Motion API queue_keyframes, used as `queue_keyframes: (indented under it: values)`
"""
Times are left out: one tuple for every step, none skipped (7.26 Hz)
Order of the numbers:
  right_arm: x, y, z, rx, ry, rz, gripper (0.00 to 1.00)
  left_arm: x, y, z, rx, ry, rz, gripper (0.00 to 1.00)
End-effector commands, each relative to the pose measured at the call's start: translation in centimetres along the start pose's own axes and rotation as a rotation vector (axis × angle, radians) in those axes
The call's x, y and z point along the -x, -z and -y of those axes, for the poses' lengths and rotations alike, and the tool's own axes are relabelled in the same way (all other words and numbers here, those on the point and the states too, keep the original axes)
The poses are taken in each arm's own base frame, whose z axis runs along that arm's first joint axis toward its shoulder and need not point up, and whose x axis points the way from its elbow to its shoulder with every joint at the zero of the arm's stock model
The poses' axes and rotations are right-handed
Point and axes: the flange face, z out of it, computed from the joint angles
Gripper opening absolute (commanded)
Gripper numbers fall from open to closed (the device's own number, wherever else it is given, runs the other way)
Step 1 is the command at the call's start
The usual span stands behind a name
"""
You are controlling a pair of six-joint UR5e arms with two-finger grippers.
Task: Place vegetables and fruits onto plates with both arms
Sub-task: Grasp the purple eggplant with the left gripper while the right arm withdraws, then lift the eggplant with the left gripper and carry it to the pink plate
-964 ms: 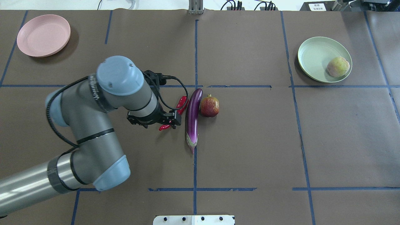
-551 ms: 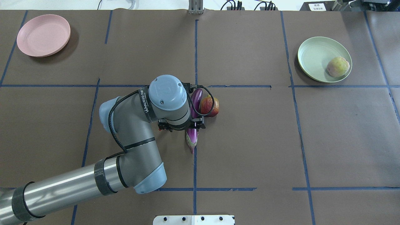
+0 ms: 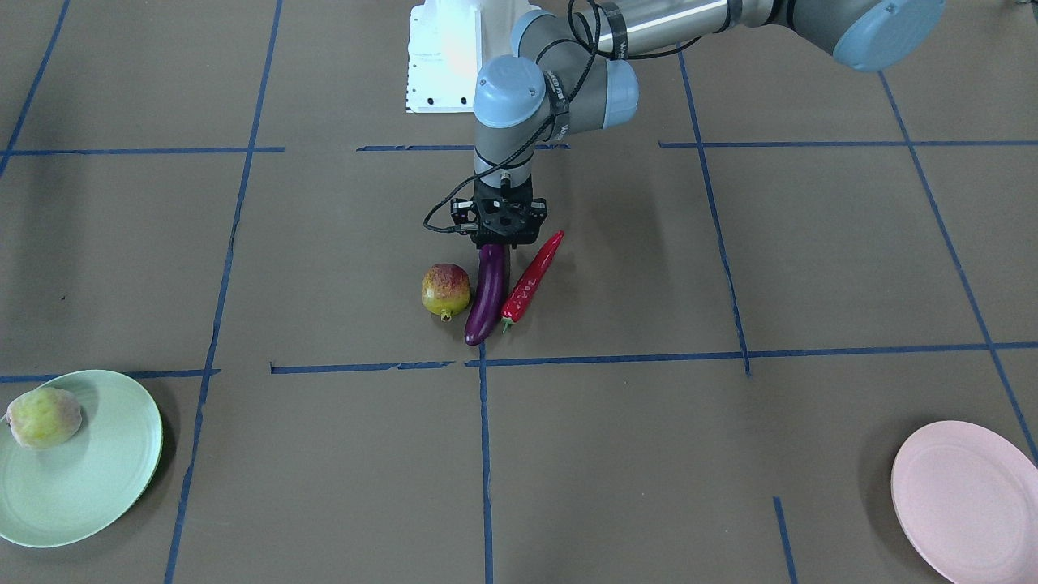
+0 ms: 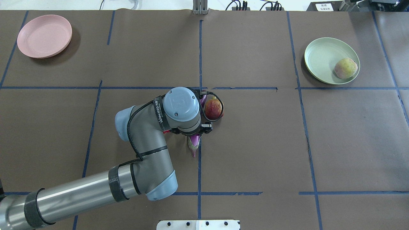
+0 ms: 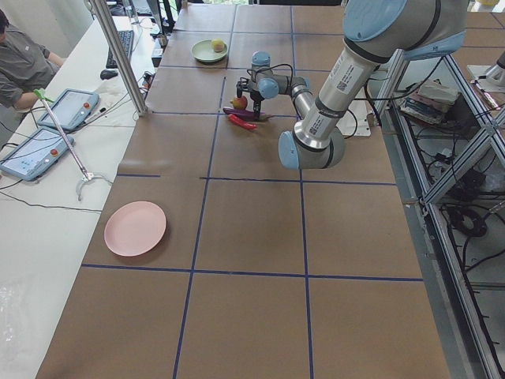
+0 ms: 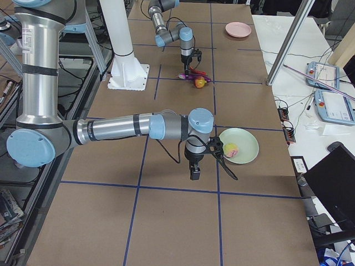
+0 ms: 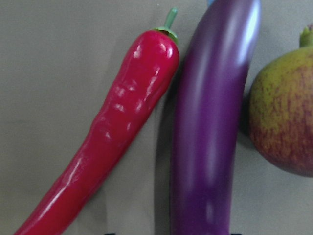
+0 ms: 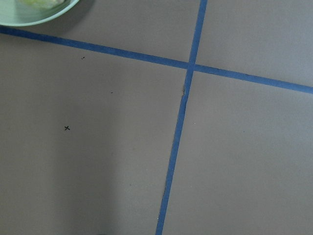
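Exterior front-facing view: left claw (image 3: 499, 234) low over the eggplant (image 3: 487, 294).
Eggplant lies on the counter (image 3: 730, 454) between pomegranate (image 3: 445, 290) and chili (image 3: 531, 276); peach (image 3: 43, 417) on mint plate (image 3: 89, 487). The left claw is open, whether closing cannot be told, the right claw (image 6: 194, 173) wide open.

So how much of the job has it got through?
Done: one item of four, the peach, lies on the green plate. In hand: the left gripper is low over the cap end of the eggplant, which lies on the table. Left to do: the eggplant, the chili and the pomegranate, side by side mid-table. The pink plate holds nothing.
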Motion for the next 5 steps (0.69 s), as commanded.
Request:
queue_keyframes:
  values:
    - [0.0,0.0,0.0,-0.001,0.001,0.000,1.00,-0.2,0.2,0.0,-0.005,-0.002,-0.002,0.04]
    - [0.1,0.1,0.1,-0.003,0.003,0.000,1.00,-0.3,1.2,0.2,-0.013,0.000,-0.014,0.00]
    - [0.1,0.1,0.1,-0.004,0.003,0.001,1.00,0.3,3.8,1.9,-0.045,0.045,-0.045,0.00]
    - [0.1,0.1,0.1,-0.002,0.002,0.000,1.00,1.6,8.1,5.0,-0.097,0.153,-0.096,0.00]
    - [0.1,0.1,0.1,-0.004,0.003,0.001,1.00,5.1,9.6,7.4,-0.127,0.232,-0.093,0.00]
